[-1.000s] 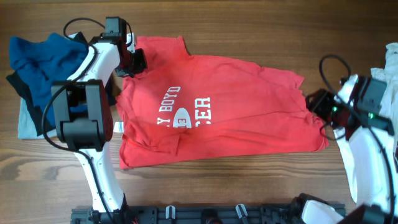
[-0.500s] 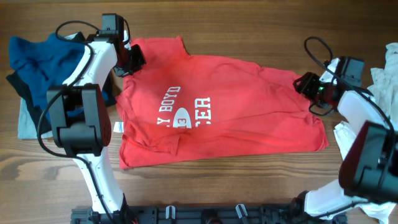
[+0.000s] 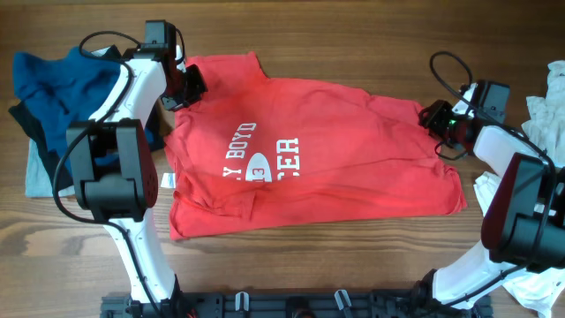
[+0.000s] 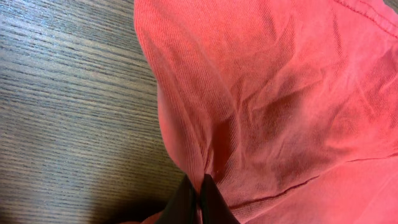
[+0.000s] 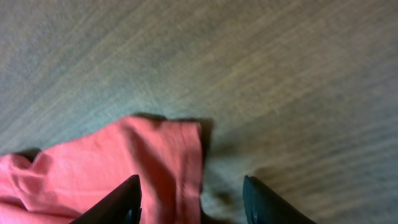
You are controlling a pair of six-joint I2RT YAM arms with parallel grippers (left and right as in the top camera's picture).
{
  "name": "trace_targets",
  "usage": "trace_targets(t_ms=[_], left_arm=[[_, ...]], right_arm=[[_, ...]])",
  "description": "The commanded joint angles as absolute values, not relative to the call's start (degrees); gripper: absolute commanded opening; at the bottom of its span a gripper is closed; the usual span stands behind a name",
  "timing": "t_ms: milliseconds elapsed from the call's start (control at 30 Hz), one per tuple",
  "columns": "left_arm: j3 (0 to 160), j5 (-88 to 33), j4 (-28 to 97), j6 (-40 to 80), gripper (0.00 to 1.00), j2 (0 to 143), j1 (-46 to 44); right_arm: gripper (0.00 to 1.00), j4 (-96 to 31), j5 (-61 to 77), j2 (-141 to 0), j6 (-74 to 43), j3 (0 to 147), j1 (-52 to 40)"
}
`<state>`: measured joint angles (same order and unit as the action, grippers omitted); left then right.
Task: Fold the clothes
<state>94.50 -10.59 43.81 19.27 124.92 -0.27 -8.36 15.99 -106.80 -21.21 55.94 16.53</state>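
Observation:
A red T-shirt (image 3: 327, 150) with white lettering lies spread on the wooden table. My left gripper (image 3: 190, 86) is shut on a pinch of the shirt's fabric near its far left corner; the left wrist view shows its fingers (image 4: 199, 196) closed on the red cloth (image 4: 273, 99). My right gripper (image 3: 434, 119) is open at the shirt's far right corner; in the right wrist view its fingers (image 5: 193, 196) straddle the red corner (image 5: 161, 168) lying on the table. A heap of blue, black and pale clothes (image 3: 62, 88) sits at the left.
White clothes (image 3: 543, 115) lie at the right edge of the table, behind my right arm. A black rail (image 3: 282, 305) runs along the front edge. Bare wood shows in front of the shirt.
My right arm swung up and left from the shirt's right edge to its far right corner. The left gripper held its grip and barely moved.

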Motion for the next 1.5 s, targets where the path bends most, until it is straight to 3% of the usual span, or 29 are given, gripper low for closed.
trace_targets(t_ms=[0,333,433,567,900,1333,1467], left_arm=[[94.3,-10.9,44.05,19.97,0.04,123.22,-0.23],[94.3,-10.9,44.05,19.97,0.04,123.22,-0.21],[94.3,-10.9,44.03,19.97,0.04,123.22,-0.23],[94.3,-10.9,44.01,19.97,0.04,123.22,-0.21],[94.3,-10.9,44.03,19.97,0.04,123.22,-0.21],[94.3,-10.9,44.07,19.97,0.04,123.22,-0.21],[94.3,-10.9,44.05,19.97,0.04,123.22,-0.21]], right_arm=[[0.53,-6.55,14.81,-110.17,-22.5,56.69,14.48],[0.51,-5.32,11.03,-113.06,-24.4,56.69,12.34],[0.43,-5.1,9.82,-113.06,-24.45,56.69,12.32],[0.26,-4.27,9.82,-113.06,-24.45,56.69,12.32],[0.28,-2.13,9.76,-113.06,-24.45,56.66,12.32],[0.22,-2.2,7.44,-113.1,-24.43,56.66,11.84],[0.27,-1.89,7.25,-113.95,-24.4,56.66,11.22]])
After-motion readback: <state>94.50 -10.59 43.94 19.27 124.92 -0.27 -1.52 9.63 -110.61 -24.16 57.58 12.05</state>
